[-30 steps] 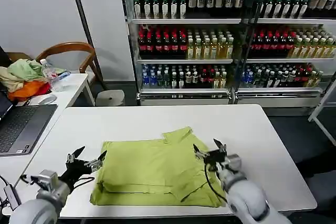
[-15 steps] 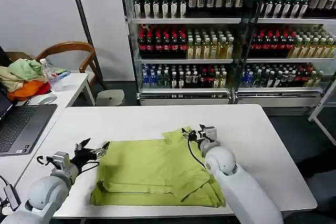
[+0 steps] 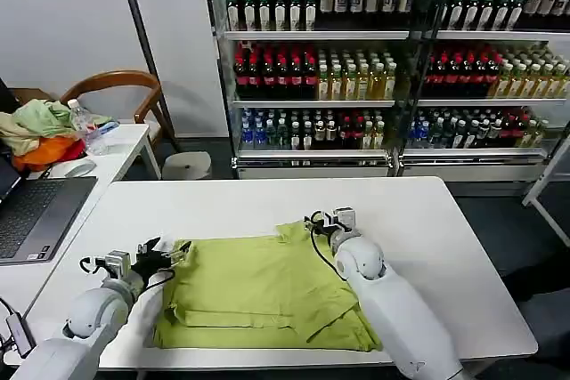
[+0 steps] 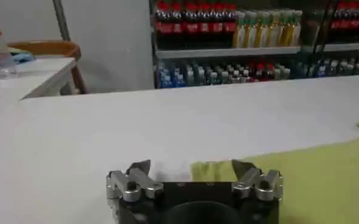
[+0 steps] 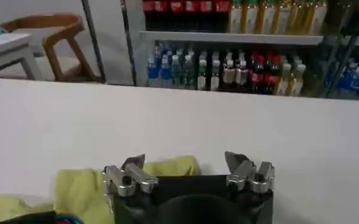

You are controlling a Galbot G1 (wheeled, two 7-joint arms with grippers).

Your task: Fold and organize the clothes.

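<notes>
The clothes are one lime yellow-green T-shirt [image 3: 258,291], lying partly folded on the white table [image 3: 223,206] near its front edge. My left gripper [image 3: 165,254] is open and low over the table at the shirt's far left corner. In the left wrist view that corner [image 4: 213,171] lies between the spread fingers of the left gripper [image 4: 191,167]. My right gripper [image 3: 322,221] is open at the far edge of the shirt, by the raised sleeve. In the right wrist view a fold of the shirt [image 5: 167,167] sits between the jaws of the right gripper [image 5: 184,162].
A laptop [image 3: 36,215] lies on the side table at the left, with a heap of pale green, beige and orange garments [image 3: 40,131] and a wooden chair [image 3: 116,95] behind it. Drink coolers [image 3: 383,68] line the back. Bare tabletop lies beyond the shirt.
My right gripper moved from the shirt's right side forward to its far edge. My left gripper advanced to the shirt's far left corner. Both stayed open.
</notes>
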